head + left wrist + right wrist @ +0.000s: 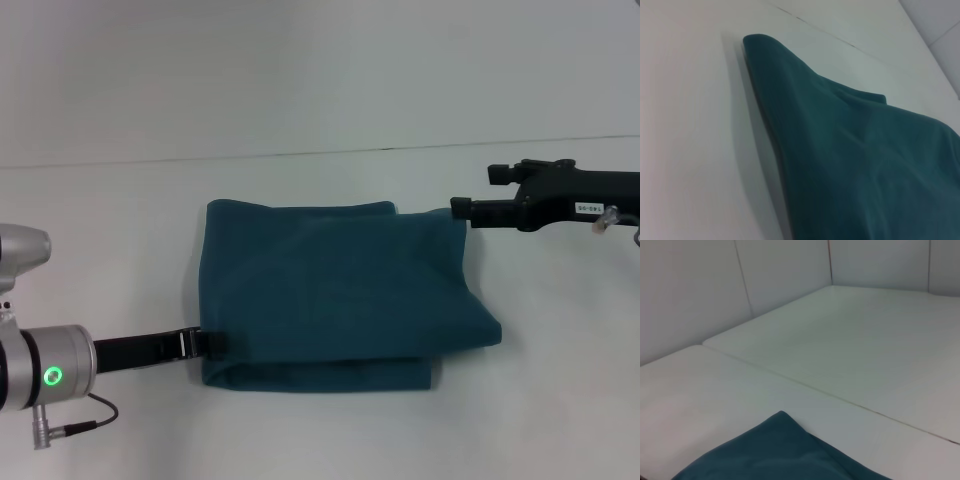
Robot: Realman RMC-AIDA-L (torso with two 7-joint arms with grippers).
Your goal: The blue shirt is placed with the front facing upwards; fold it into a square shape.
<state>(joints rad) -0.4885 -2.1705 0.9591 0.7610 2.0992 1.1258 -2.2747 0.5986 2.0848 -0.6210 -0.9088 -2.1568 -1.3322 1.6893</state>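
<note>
Blue shirt [335, 290] lies folded into a compact, roughly square bundle on the white table [320, 90], near the middle, with no chest print showing on its upper face. The folding looks close to done, judging by the stacked layers along the near edge.

To finish well, the left claw, if it is pinching, should let go cleanly and both draw straight outward, low and slow, so no layer is dragged open; the loose right near corner, which flares past the lower layer, may want a light tuck to square the outline.

The left gripper [212, 342] sits at the shirt's left near corner, its black tip touching the cloth edge; whether it is pinching the fabric or spread I cannot tell. The right gripper [462, 209] is at the far right corner, touching or just beside the cloth, and its fingers are spread open. Both wrist views show only shirt and table, no fingers.
</note>
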